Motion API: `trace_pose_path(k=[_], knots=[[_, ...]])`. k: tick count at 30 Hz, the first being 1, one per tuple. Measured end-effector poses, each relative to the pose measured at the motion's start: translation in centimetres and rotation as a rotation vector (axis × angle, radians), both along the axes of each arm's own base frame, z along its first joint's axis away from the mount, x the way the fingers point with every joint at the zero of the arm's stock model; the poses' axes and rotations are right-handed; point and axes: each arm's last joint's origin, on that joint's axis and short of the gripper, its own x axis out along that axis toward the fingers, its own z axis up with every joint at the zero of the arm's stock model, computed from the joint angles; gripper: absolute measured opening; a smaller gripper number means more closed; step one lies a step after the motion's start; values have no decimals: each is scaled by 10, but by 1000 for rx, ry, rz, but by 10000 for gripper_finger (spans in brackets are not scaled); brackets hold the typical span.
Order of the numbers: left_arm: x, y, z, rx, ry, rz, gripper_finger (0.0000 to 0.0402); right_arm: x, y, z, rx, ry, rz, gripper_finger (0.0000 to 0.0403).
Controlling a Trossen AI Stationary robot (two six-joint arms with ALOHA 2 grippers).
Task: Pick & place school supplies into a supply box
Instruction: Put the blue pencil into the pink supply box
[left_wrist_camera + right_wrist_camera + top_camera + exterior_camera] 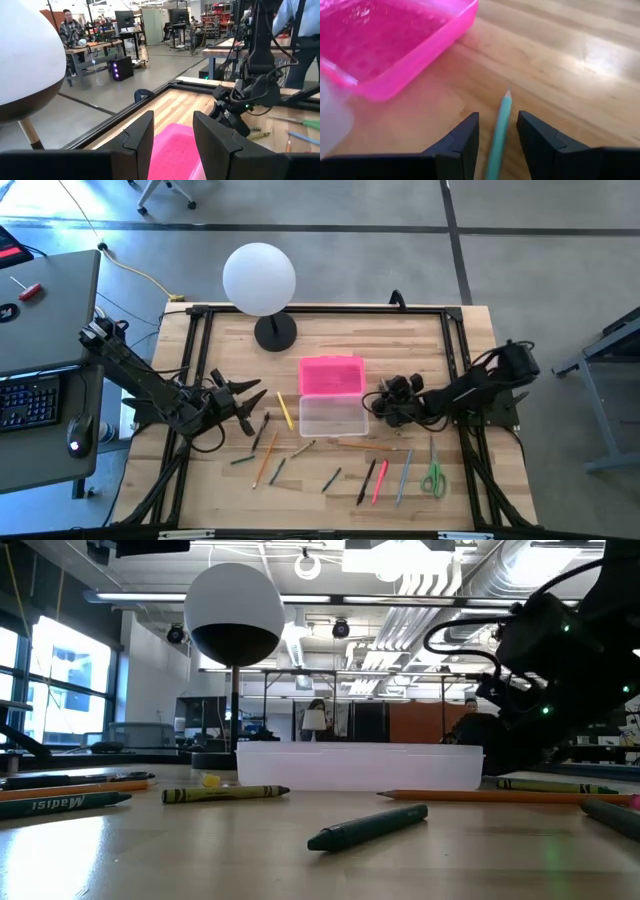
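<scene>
Pink lid (331,374) off, clear box (333,417) mid-table, looks empty so far. Right pincer (497,135) beside box, open around teal pencil (500,125). Left pincer (172,137) spread, idle on box's other side. Rest of supplies scattered on table (420,340), scissors (433,478) too, so basically just starting.

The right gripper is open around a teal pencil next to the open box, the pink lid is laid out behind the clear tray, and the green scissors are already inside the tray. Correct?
Not quite. The scissors are not in the clear tray; the high view shows them lying on the table near the right front corner. The rest holds: the right gripper has the teal pencil between its fingers beside the box, and the pink lid lies open behind the tray.
</scene>
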Motion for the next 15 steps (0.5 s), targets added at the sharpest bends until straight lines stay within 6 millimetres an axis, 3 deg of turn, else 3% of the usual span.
trace_pose_path(k=[8, 15], knots=[[-1, 1, -7, -18, 19, 3, 170, 0, -1, -17, -91, 15, -51, 111], [-1, 1, -10, -32, 22, 6, 170, -1, -2, -18, -104, 29, -43, 21]])
